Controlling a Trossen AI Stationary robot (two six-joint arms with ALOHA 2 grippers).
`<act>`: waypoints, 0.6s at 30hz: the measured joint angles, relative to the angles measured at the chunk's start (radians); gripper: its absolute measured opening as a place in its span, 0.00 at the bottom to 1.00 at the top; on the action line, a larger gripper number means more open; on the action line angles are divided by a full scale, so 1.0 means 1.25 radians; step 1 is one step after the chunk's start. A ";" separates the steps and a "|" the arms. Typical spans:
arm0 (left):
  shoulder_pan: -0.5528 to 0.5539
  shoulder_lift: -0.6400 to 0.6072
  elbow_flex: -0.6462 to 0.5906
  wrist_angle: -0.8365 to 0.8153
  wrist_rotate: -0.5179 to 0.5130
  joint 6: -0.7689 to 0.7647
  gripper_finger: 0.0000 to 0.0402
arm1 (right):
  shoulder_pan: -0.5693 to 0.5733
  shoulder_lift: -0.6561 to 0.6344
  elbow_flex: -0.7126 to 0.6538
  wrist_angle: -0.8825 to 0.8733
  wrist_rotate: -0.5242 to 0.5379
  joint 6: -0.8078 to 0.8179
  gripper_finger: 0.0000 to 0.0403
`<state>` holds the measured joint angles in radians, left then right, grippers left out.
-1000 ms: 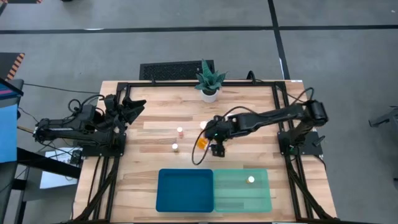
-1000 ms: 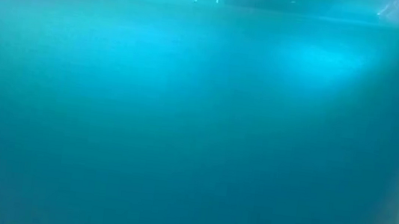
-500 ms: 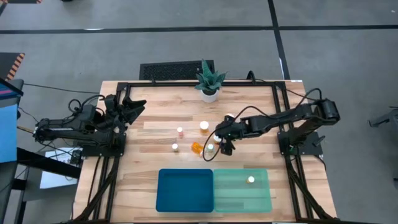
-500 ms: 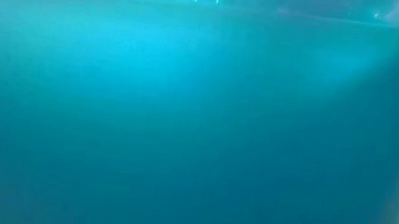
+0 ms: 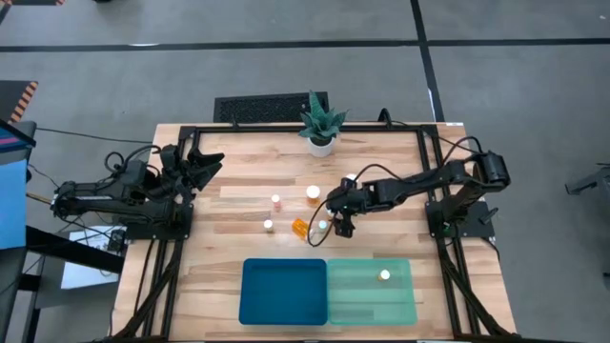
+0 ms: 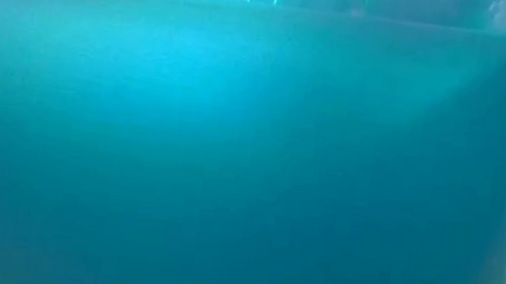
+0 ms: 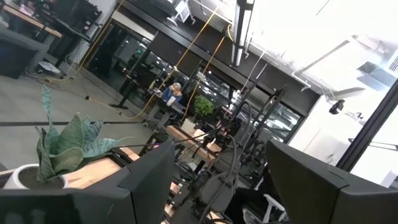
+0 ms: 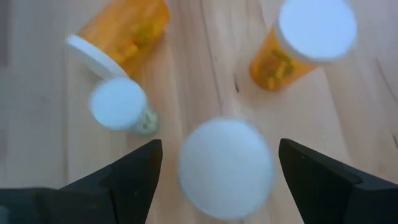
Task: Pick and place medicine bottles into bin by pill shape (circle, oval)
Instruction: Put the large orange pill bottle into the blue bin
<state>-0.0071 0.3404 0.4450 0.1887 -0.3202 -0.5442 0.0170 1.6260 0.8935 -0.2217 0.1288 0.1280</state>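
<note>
Right gripper hovers spread over an upright white-capped bottle at table centre, framing it for pickup, mint bin at 5 o'clock; left gripper waits spread at 9 o'clock.

Two dark, near-black arms of jointed segments are seen. The left arm is built of blocky links, with thin black cables looped beside it at 9 o'clock. The right arm is made of slimmer tubular links, and a black cable is arched over it. Each is ended by two flat, wedge-shaped black fingers, matte and unmarked.
</note>
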 joint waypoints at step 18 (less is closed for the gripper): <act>0.000 0.000 0.000 -0.001 0.000 -0.001 0.62 | -0.020 0.000 0.001 -0.027 0.000 -0.002 0.61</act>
<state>-0.0070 0.3401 0.4450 0.1879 -0.3202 -0.5449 -0.0085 1.6257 0.8944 -0.2559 0.1284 0.1257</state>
